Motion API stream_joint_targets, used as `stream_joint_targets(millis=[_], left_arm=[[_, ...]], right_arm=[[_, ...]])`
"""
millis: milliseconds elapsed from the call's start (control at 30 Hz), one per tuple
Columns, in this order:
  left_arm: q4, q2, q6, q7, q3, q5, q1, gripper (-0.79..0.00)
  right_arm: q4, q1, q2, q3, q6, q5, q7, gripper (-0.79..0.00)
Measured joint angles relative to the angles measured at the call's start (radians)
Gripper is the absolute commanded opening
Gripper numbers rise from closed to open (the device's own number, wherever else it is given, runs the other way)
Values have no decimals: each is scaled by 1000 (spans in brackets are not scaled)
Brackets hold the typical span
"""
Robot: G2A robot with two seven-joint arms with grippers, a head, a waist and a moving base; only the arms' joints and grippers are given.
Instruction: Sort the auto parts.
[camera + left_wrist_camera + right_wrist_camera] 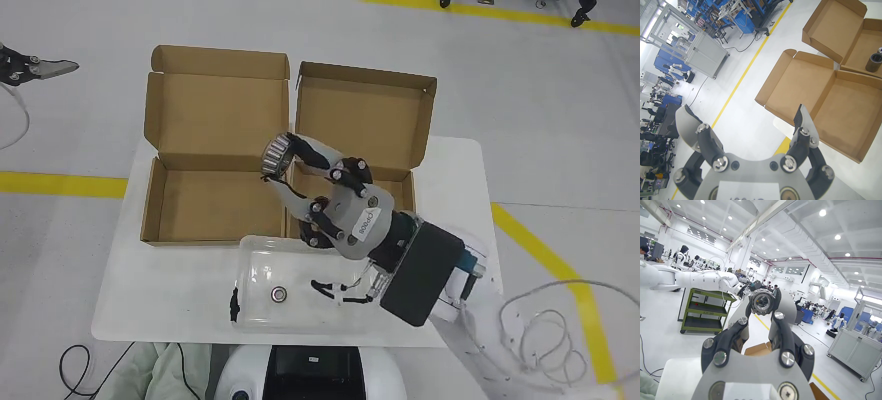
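Jaws tight on the right gripper [281, 160]: it pinches one ribbed metal bearing [762, 303] between its fingertips. The bearing hangs in the air above the right side of the left box [205, 205], close to the gap between the boxes. Over on the left, well off the table, the left gripper [743, 111] hovers above the floor with its jaws spread wide and nothing between them.

The table [450, 170] is white, and the floor [560, 120] around it is pale grey, crossed by yellow lines [60, 184]. It's a big bright hall with rows of ceiling lights, a green cart [704, 311] and metal-framed cabinets [851, 349].

Now the count. Two open cardboard boxes sit side by side on the far half of the table, lids folded back. The left one shows a bare bottom. The right box [362, 112] holds one dark sleeve [873, 62], standing upright, with a silvery piece [879, 50] just beside it, cut off at the edge. One clear tray [250, 246] sits at the near edge, with one small bearing [279, 294] lying inside.
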Motion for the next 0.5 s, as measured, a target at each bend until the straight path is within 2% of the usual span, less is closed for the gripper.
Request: stream_joint_targets(millis=[367,500], left_arm=[[0,0,0,0,0,0,0,0],[0,0,0,0,0,0,0,0]], right_arm=[[100,-83,3,5,52,-33,-29,-785],[147,-108,5,-14,46,-64,27,-785]])
